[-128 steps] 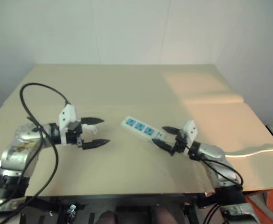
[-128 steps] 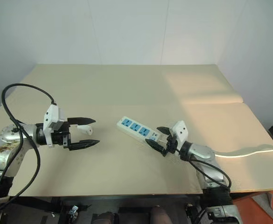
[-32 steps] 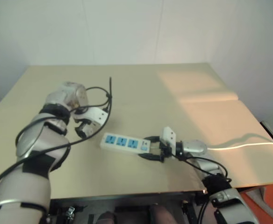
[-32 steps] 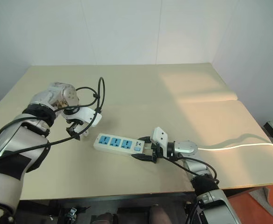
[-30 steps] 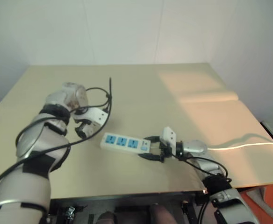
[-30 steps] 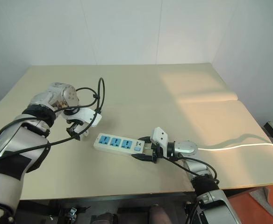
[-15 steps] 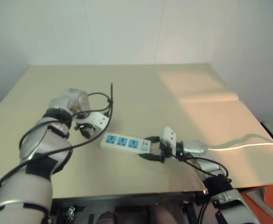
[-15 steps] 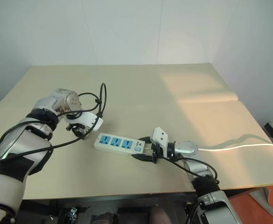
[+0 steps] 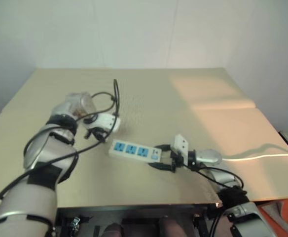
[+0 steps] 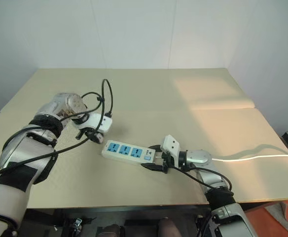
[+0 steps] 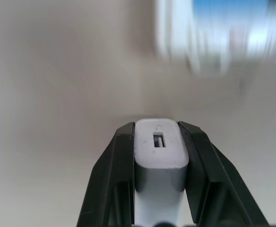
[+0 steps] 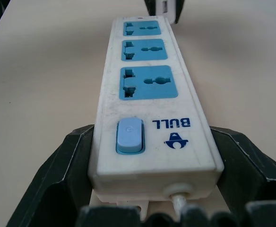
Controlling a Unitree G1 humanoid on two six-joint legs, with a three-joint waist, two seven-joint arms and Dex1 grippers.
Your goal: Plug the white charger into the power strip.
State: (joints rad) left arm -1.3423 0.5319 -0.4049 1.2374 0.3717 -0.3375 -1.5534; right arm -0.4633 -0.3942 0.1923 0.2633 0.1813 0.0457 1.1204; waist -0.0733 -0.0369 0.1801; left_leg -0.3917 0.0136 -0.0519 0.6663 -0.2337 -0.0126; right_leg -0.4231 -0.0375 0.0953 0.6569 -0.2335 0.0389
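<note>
Left eye view: the desk (image 9: 149, 89) carried the power strip (image 9: 134, 150) near its front edge, cord end clamped between the wide-set fingers of the right claw (image 12: 147, 189). The left claw (image 11: 159, 156) was closed on the white charger (image 11: 159, 144), just off the strip's far end. Advised: square the prongs over a socket, then press straight down.

The left arm reaches forward over the table, the forearm bent inward, wrist turned so the left gripper (image 11: 159, 151) points steeply down toward 4 o'clock. Its two black fingers (image 11: 116, 165) are pressed together on the white charger (image 11: 159, 142). The right arm lies low, its right gripper (image 10: 154, 158) aimed toward 9 o'clock, fingers spread wide on both sides of the power strip (image 12: 150, 94).
</note>
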